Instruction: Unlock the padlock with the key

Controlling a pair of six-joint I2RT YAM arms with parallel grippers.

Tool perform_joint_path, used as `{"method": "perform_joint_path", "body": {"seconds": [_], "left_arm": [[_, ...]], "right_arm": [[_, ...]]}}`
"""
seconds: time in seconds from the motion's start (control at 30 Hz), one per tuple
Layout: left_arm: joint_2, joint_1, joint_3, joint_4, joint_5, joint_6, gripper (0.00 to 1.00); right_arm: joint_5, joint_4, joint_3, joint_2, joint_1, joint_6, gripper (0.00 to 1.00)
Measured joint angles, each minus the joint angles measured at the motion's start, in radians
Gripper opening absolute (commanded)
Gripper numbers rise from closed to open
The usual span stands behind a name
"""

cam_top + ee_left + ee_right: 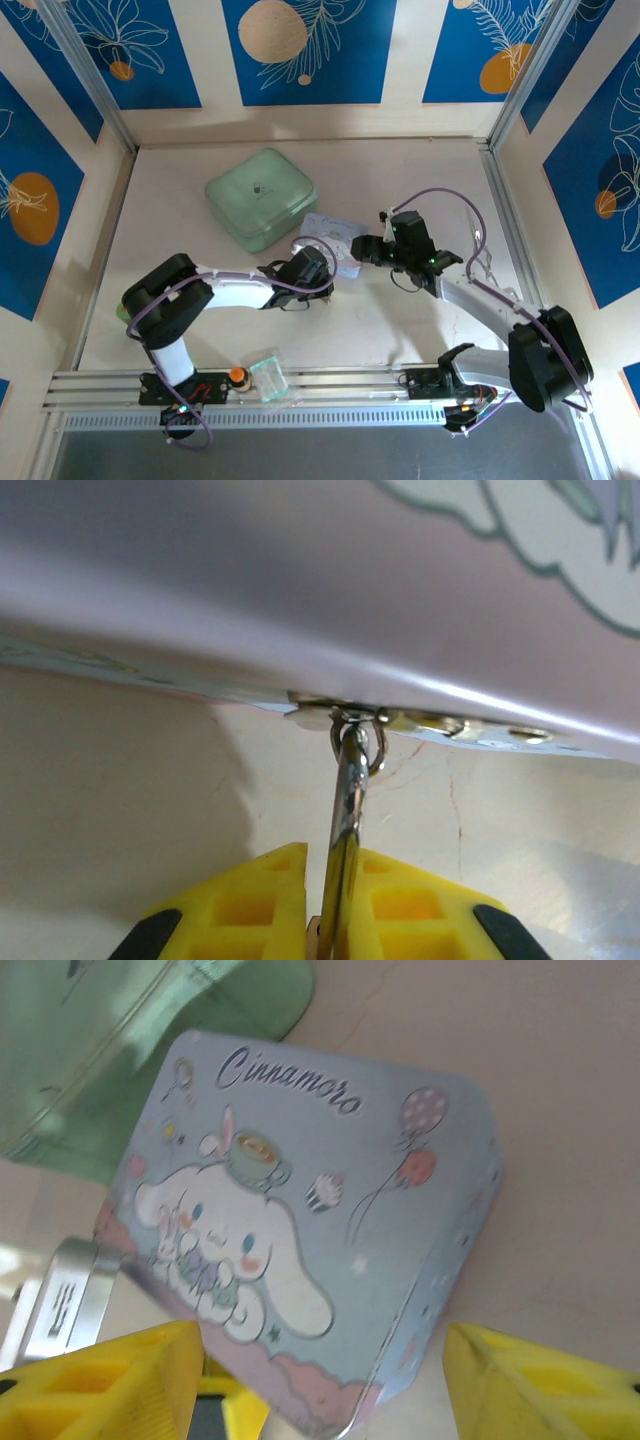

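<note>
Two arms meet at one pastel tin (330, 1160) beside one green box (260, 195): the left gripper (335, 865) clamps the single padlock (348, 790), hanging from the tin's clasp, while the right gripper (322, 1338), fingers apart, is held above the tin

- The right pincer (320, 1385) is seen spread wide, with one yellow finger (110, 1380) at each lower corner.
- A cartoon tin (300, 1190) is framed between them on the worktop (560, 1060).
- A green box (110, 1040) is seen beyond the tin.
- A silver piece (60, 1305) is seen beside the tin's left edge.
</note>
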Motion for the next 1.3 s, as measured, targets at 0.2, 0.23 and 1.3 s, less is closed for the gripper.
{"method": "perform_joint_path", "body": {"seconds": [0.2,0.23,1.3], "left_arm": [[0.0,-0.011,0.021,-0.054,-0.019,0.023,0.2],[0.0,-0.014,0.027,-0.071,-0.027,0.024,0.21],[0.07,-0.098,0.232,-0.535,-0.319,0.18,0.21]], "right_arm": [[-0.008,-0.028,0.054,0.152,-0.003,0.0,0.64],[-0.008,-0.031,0.057,0.168,-0.003,0.0,0.63],[-0.064,0.025,0.063,0.229,0.01,0.034,0.62]]}}
